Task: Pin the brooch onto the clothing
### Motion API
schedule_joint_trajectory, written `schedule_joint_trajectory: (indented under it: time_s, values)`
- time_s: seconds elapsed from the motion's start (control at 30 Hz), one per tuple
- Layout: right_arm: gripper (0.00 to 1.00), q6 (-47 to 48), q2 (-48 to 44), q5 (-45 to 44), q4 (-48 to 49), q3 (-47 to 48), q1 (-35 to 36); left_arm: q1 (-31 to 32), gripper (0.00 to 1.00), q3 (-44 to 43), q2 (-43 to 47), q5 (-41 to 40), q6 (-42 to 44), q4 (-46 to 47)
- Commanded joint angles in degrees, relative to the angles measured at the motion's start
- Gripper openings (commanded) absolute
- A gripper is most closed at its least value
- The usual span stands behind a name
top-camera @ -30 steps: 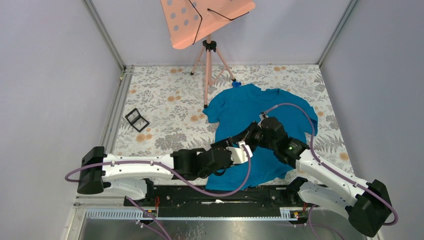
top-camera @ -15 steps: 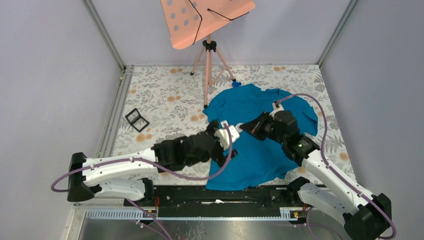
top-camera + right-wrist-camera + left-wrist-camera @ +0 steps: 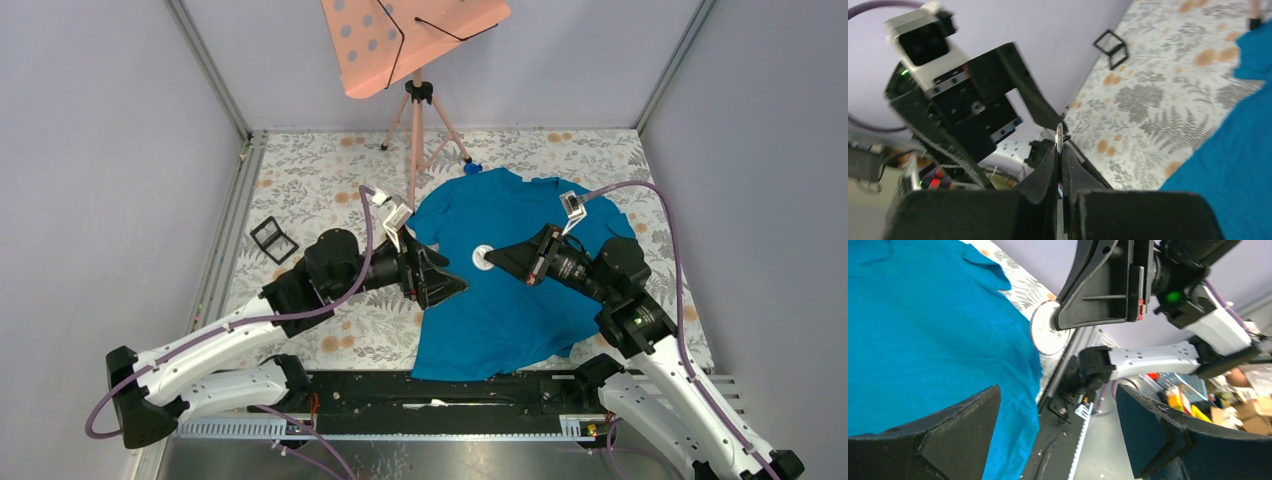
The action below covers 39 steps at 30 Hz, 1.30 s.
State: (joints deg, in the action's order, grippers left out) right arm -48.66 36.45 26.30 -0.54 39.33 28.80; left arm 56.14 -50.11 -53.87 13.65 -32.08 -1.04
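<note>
The teal T-shirt (image 3: 520,300) lies spread on the floral table, right of centre. My right gripper (image 3: 494,258) is shut on the brooch (image 3: 482,256), a small white disc held in the air above the shirt. In the right wrist view the brooch (image 3: 1059,137) shows edge-on, pinched between the fingertips. My left gripper (image 3: 455,283) is open and empty, just left of the brooch and facing it. In the left wrist view the brooch (image 3: 1047,335) shows its pale face ahead, beyond my two spread fingers (image 3: 948,440), with the shirt (image 3: 933,330) on the left.
A pink music stand on a tripod (image 3: 415,110) stands at the back, close to the shirt's collar. A tiny blue lump (image 3: 472,168) lies by the collar. A black square frame (image 3: 273,239) lies at the left, also in the right wrist view (image 3: 1113,47).
The two grippers were close together low over the shirt's front. The left arm has swung back and left, the right arm has drawn back right and up, and the white brooch now shows.
</note>
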Motion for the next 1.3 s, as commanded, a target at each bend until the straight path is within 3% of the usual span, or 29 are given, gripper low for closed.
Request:
schedule_joint_trajectory:
  time_s: [0.0,0.13,0.33,0.5,0.7,0.87,0.93,1.07,1.17,1.27]
  values:
    - [0.00,-3.09,0.30,12.91,14.27,-0.63,-0.21,-1.08,0.92,1.03,1.09,10.20,-6.64,9.30]
    - [0.00,-4.85,0.12,15.60,17.89,-1.08,-0.23,-1.18,0.86,2.50,2.28,10.72,-8.77,11.46]
    - [0.00,-5.97,-0.08,16.78,19.91,-0.61,-0.14,-1.21,0.57,5.77,1.56,9.34,-14.57,18.97]
    - [0.00,-6.33,0.03,16.99,20.70,-0.87,-0.14,-1.21,0.53,7.28,0.56,9.58,-18.59,25.56]
    - [0.00,-7.09,0.78,17.53,22.63,-1.51,-0.14,-1.17,0.52,6.86,-0.52,9.60,-19.64,26.74]
    - [0.00,-7.85,1.18,17.88,23.90,-1.91,-0.06,-1.13,0.40,6.24,-2.62,9.71,-20.90,26.89]
    - [0.00,-7.54,1.28,18.03,23.73,-2.06,-0.06,-1.19,0.28,6.53,-3.06,9.73,-21.70,28.21]
    - [0.00,-6.45,2.22,18.07,22.34,-2.24,-0.06,-1.24,0.18,8.04,-2.58,7.09,-21.63,29.10]
    - [0.00,-5.04,2.46,17.34,19.46,-2.11,-0.06,-1.28,0.02,7.47,-3.08,6.86,-20.71,28.81]
    - [0.00,-2.72,1.80,15.61,15.60,-2.16,-0.05,-1.76,0.00,5.26,-4.38,9.34,-19.33,25.92]
